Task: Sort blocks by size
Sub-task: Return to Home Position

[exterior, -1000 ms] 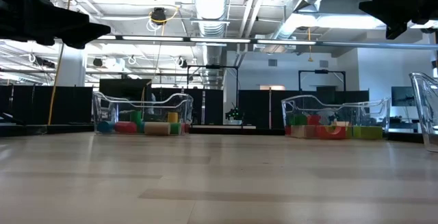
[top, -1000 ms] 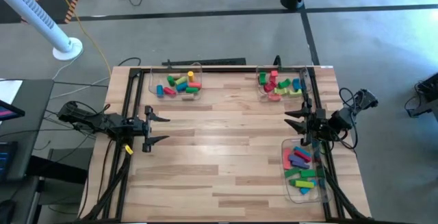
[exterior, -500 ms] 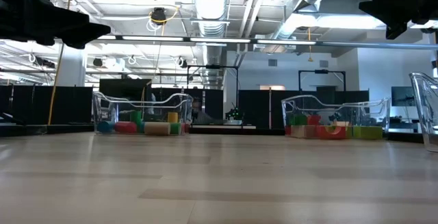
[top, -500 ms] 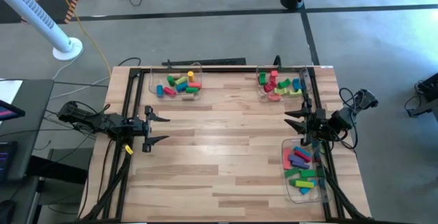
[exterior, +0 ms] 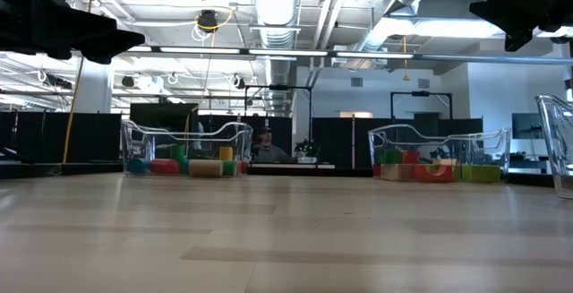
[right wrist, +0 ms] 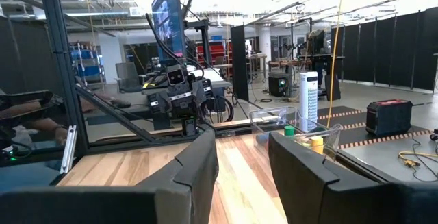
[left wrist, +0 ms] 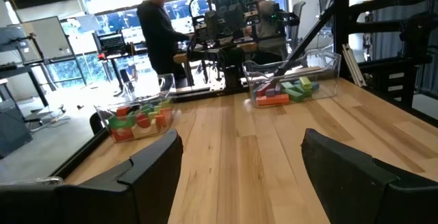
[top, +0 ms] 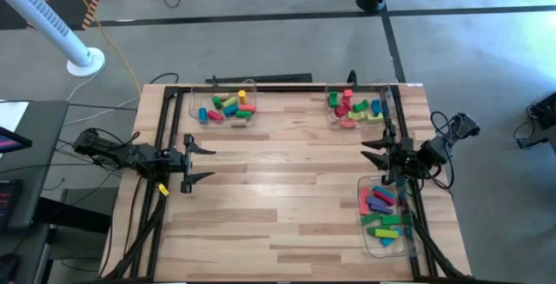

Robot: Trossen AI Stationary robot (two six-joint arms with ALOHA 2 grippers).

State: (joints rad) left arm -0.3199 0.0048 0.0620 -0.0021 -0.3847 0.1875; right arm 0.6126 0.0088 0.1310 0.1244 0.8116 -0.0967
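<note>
The blocks lie in three clear trays. Short coloured blocks (top: 226,108) fill the far-left tray (top: 195,102), others (top: 352,106) the far-right tray (top: 330,117), and longer bars (top: 380,210) the near-right tray (top: 363,232). My left gripper (top: 211,162) stands open at the table's left edge, level, with nothing between its fingers (left wrist: 236,176). My right gripper (top: 365,152) stands at the right edge between the two right trays; its fingers are apart and hold nothing (right wrist: 243,176).
Bare wooden tabletop (top: 287,180) lies between the two arms. A black frame rail (top: 261,85) runs along the far edge. A person (left wrist: 157,29) stands in the room beyond the table's right side, and a head (exterior: 264,138) shows beyond the far edge.
Neither arm nor any block has moved. In the low view a person's head has come into sight beyond the table's far edge.
</note>
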